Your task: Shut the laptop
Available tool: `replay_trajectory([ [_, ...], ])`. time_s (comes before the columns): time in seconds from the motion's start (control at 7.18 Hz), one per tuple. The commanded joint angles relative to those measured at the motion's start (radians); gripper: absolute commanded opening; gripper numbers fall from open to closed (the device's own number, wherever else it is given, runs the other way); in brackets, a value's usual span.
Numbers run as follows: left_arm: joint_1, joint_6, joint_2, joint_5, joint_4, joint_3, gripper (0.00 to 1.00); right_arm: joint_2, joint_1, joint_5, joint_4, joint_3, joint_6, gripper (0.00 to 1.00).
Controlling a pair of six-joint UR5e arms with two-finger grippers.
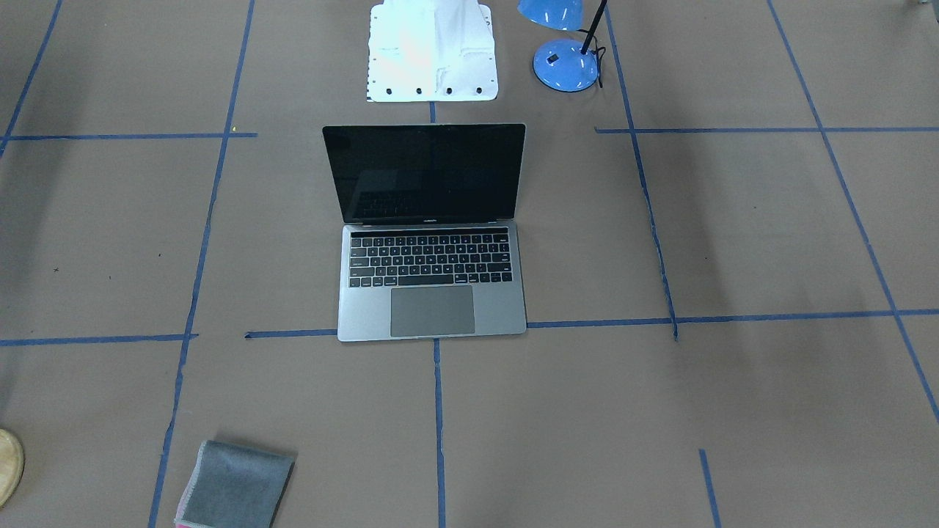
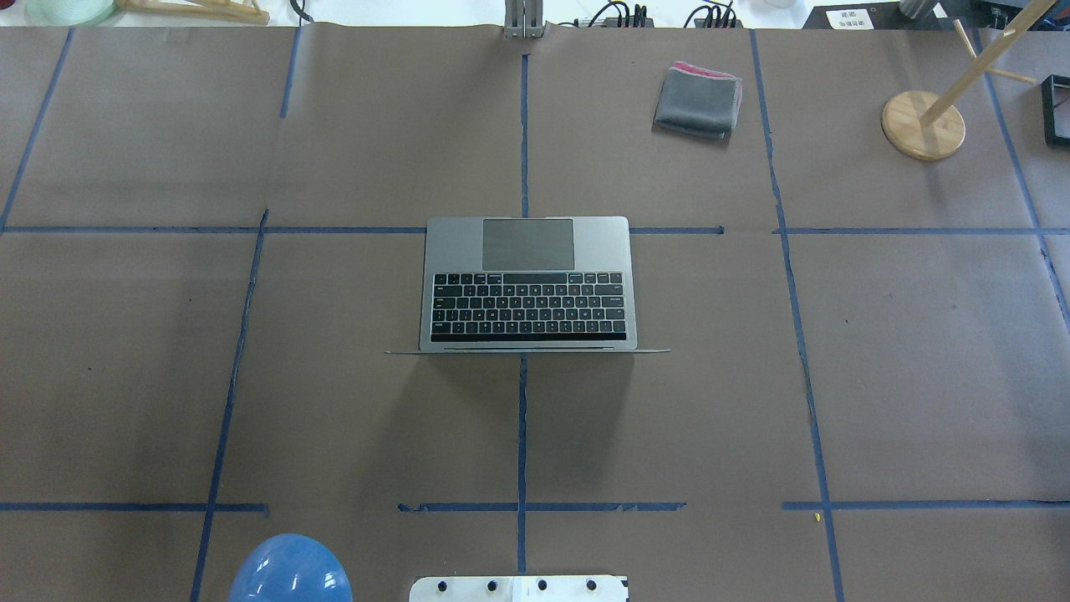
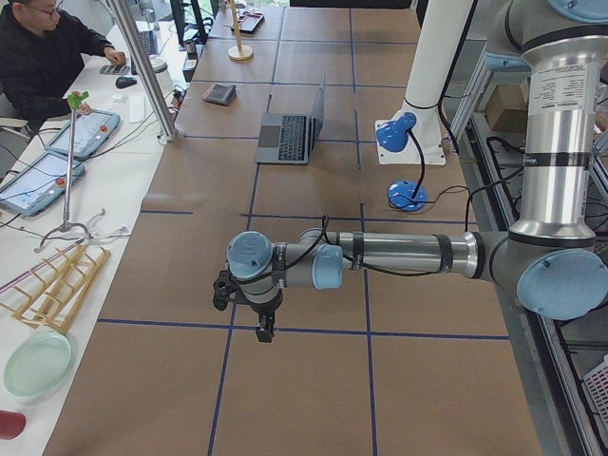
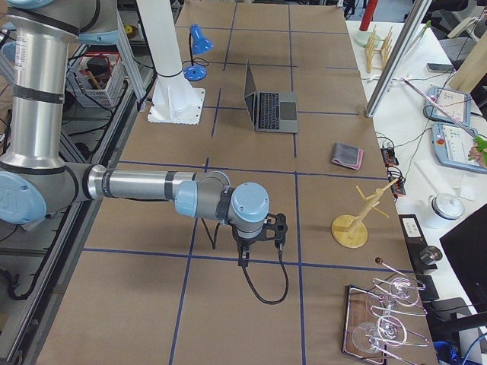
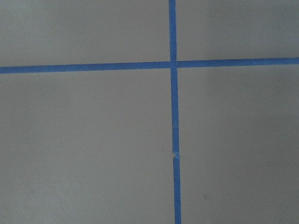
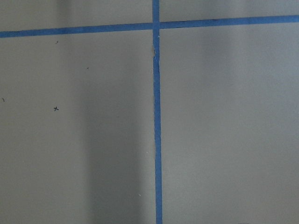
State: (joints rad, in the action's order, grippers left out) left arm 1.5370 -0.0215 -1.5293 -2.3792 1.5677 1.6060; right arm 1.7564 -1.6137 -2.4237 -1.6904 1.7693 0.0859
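The laptop [image 1: 431, 279] stands open in the middle of the table, its dark screen upright and facing away from the robot base. It also shows in the overhead view [image 2: 528, 284], the left side view [image 3: 290, 136] and the right side view [image 4: 272, 110]. My left gripper [image 3: 249, 318] hangs over bare table far from the laptop, at the table's left end. My right gripper [image 4: 262, 243] hangs over the table's right end, also far from it. Each shows only in a side view, so I cannot tell if it is open or shut. Both wrist views show only brown paper and blue tape.
A grey folded cloth [image 2: 698, 100] lies at the far side of the table. A blue desk lamp [image 1: 566, 62] stands beside the white robot base [image 1: 433, 51]. A wooden peg stand [image 2: 922, 125] is at the far right. An operator [image 3: 47, 57] sits beyond the table.
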Motion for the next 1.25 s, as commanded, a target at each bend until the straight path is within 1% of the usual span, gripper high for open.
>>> replay_trajectory([
  [0.0,0.0,0.0,0.0,0.0,0.0,-0.001,1.0,-0.008,-0.012,0.001,0.003,0.004,0.008,1.0],
  [1.11,0.0,0.0,-0.002,0.0,0.009,0.0,1.0,-0.012,-0.012,0.003,0.005,0.01,-0.003,1.0],
])
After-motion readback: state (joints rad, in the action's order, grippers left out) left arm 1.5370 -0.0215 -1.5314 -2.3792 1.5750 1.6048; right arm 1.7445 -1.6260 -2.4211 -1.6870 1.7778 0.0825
